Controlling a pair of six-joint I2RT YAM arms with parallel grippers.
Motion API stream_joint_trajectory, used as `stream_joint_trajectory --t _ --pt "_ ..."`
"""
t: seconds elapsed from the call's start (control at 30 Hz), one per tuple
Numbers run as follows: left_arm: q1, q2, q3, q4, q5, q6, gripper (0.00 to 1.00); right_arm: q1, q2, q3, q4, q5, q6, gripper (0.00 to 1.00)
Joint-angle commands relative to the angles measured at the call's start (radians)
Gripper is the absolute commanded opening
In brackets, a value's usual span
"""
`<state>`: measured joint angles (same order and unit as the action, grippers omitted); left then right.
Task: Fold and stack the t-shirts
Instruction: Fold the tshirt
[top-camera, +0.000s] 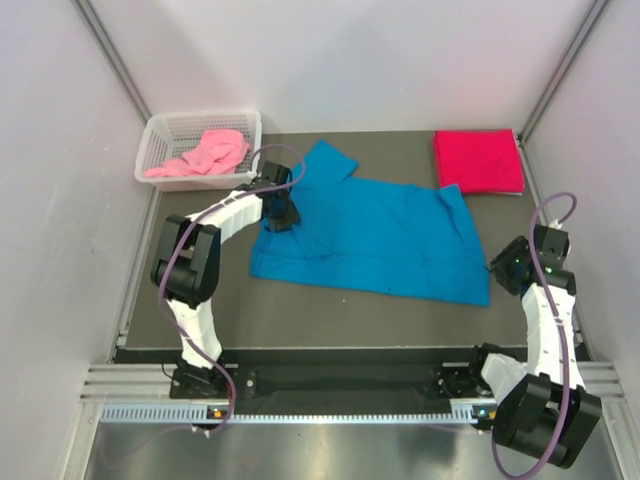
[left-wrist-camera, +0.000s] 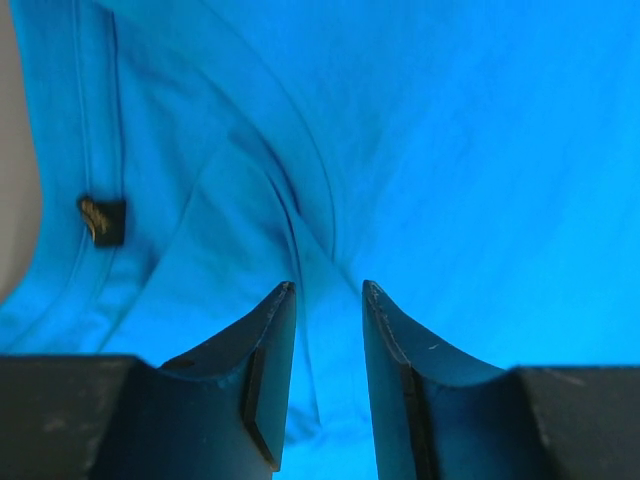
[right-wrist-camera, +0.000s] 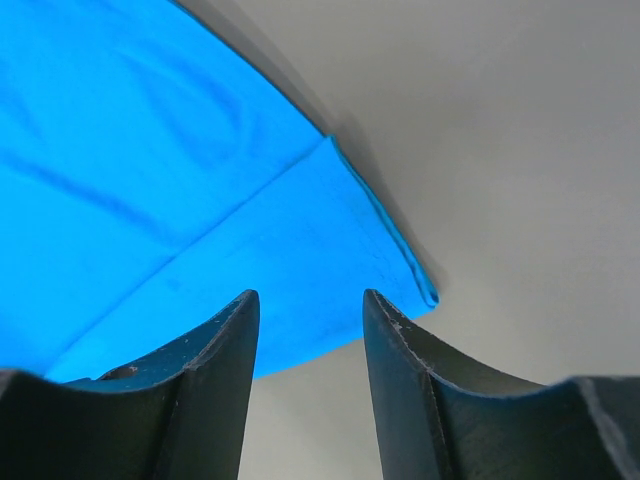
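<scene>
Step in hand, as judged: fold of the bright blue short-sleeved cloth t-shirt (top-camera: 370, 238), which lies spread across the dark table (top-camera: 330, 320) between the two arms.

The left gripper (left-wrist-camera: 328, 290) is down over the shirt's left portion. Its jaws are parted by a narrow gap, with a raised crease of cloth running toward that gap. No pinch is confirmed. It should close on one layer edge only, not on the bunched crease.

The right gripper (right-wrist-camera: 310, 295) hovers over the shirt's near right corner, jaws apart and holding nothing. It should take that hemmed corner squarely. Both ends should then lift together and level, so the fold line stays straight.

Condition of the items:
- The light pink cloth t-shirt (top-camera: 205, 155) is crumpled, unfolded, inside the white plastic mesh basket (top-camera: 250, 120) at the far left.
- The blue shirt is mostly flat, wrinkled at the left, with one sleeve pointing to the far side. The left wrist view shows a small dark tag (left-wrist-camera: 101, 220) on a seam.
- The crimson red cloth t-shirt (top-camera: 478, 160) is folded into a neat square at the far right, well apart from the basket.
</scene>
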<state>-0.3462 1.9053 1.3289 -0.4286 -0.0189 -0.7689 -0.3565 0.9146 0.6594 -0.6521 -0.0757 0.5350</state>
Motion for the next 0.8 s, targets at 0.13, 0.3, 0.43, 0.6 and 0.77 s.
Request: stream_joint_trajectory --t 0.13,0.3,0.43,0.6,0.77 --pt "0.0 0.049 0.078 -0.061 -0.114 -0.023 0.37 -0.002 -0.006 0.069 0.022 0.004 -0.021 0.47" --pt "0.0 0.055 0.067 -0.035 -0.124 -0.023 0.36 -0.002 -0.01 0.069 0.028 0.005 -0.017 0.47" --pt "0.0 0.061 0.058 0.023 -0.085 -0.018 0.31 -0.002 -0.011 0.068 0.026 0.004 -0.021 0.47" --pt "0.0 0.074 0.081 0.024 -0.076 -0.007 0.18 -0.002 -0.016 0.063 0.025 0.008 -0.024 0.46" --pt "0.0 0.075 0.089 0.025 -0.069 0.0 0.07 -0.004 -0.025 0.055 0.025 0.013 -0.024 0.47"
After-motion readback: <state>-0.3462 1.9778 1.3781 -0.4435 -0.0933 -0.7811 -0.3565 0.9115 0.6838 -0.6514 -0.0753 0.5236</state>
